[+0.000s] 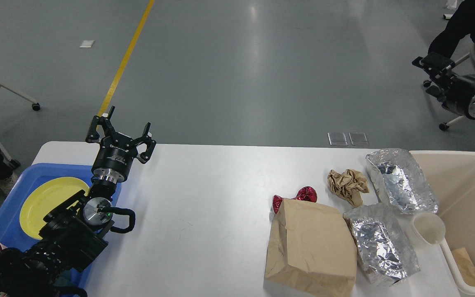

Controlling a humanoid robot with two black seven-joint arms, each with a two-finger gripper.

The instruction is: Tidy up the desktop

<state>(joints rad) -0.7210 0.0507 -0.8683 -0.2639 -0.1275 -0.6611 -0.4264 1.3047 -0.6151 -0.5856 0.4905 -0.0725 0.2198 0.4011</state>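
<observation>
Head view: two foil bags, one paper bag; left tool agape, right tool unreadable.

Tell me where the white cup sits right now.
In the head view, the white cup stands on the desktop's right side, between the cream bin and the nearer foil bag.

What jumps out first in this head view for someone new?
The litter cluster on the right half of the desktop: a big brown paper bag at the near edge, two crumpled foil bags beside it, next to the cream bin. At far left, the left gripper hovers open above a blue tray holding a yellow plate.
</observation>
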